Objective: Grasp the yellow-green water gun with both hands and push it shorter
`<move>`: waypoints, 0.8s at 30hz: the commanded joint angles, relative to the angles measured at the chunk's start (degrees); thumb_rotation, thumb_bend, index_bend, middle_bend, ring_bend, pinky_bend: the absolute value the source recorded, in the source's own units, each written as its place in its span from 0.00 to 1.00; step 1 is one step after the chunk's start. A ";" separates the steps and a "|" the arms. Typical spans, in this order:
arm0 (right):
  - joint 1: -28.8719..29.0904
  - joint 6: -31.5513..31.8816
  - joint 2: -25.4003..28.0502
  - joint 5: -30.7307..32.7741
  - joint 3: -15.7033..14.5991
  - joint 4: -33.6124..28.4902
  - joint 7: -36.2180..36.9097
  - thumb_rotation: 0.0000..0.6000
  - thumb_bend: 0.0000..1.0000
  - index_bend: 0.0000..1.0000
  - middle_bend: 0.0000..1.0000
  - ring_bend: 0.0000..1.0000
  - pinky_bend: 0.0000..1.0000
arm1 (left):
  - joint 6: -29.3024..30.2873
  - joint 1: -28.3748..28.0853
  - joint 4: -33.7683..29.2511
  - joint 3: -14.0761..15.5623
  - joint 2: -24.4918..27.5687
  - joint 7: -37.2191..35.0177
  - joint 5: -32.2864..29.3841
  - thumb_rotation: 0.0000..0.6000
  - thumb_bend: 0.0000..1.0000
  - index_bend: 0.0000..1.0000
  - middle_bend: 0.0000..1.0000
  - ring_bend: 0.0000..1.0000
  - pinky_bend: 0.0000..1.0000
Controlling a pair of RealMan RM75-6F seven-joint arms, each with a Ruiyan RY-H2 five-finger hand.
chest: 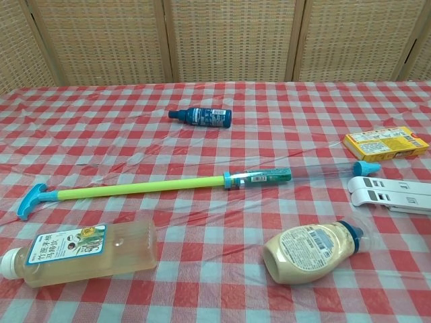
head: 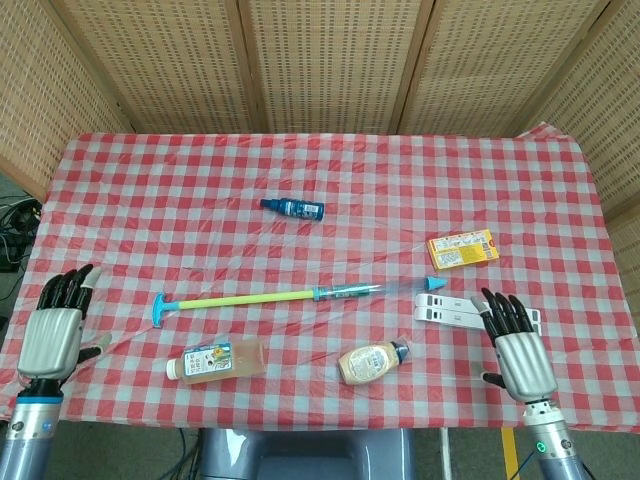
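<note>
Your head view looks steeply down from above at the whole counter (head: 480,160), facing the wicker screen (head: 320,60), both far corners included. Your chest view sits low and close, facing the same screen. Both share the water gun (head: 290,295) and its neighbouring bottles.
</note>
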 commanded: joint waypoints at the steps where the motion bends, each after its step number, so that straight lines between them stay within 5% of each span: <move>1: 0.05 -0.19 0.10 0.16 0.16 0.05 0.36 1.00 0.17 0.00 0.00 0.00 0.00 | -1.79 -3.03 -2.37 -3.33 -0.84 3.57 -2.71 1.00 0.19 0.18 0.46 0.50 0.47; 6: 0.21 -1.00 0.00 0.90 0.43 0.42 0.83 1.00 0.17 0.00 0.00 0.00 0.00 | -6.77 -7.33 -4.16 -6.48 -2.89 8.18 -9.57 1.00 0.25 0.42 0.75 0.72 0.63; 10: 0.34 -1.64 -0.18 1.37 0.53 0.79 0.97 1.00 0.17 0.00 0.00 0.00 0.00 | -9.94 -10.06 -4.16 -8.22 -4.25 11.24 -16.13 1.00 0.26 0.49 0.86 0.81 0.70; 17: 0.63 -2.75 -0.44 2.14 0.71 1.17 1.14 1.00 0.17 0.00 0.00 0.00 0.00 | -13.80 -15.45 -0.77 -10.41 -8.53 17.08 -30.65 1.00 0.27 0.53 0.93 0.87 0.75; 24: 0.53 -2.72 -0.27 1.90 0.52 0.95 1.36 1.00 0.17 0.00 0.00 0.00 0.00 | -14.41 -17.78 2.18 -9.96 -10.94 18.38 -36.02 1.00 0.28 0.49 0.94 0.89 0.76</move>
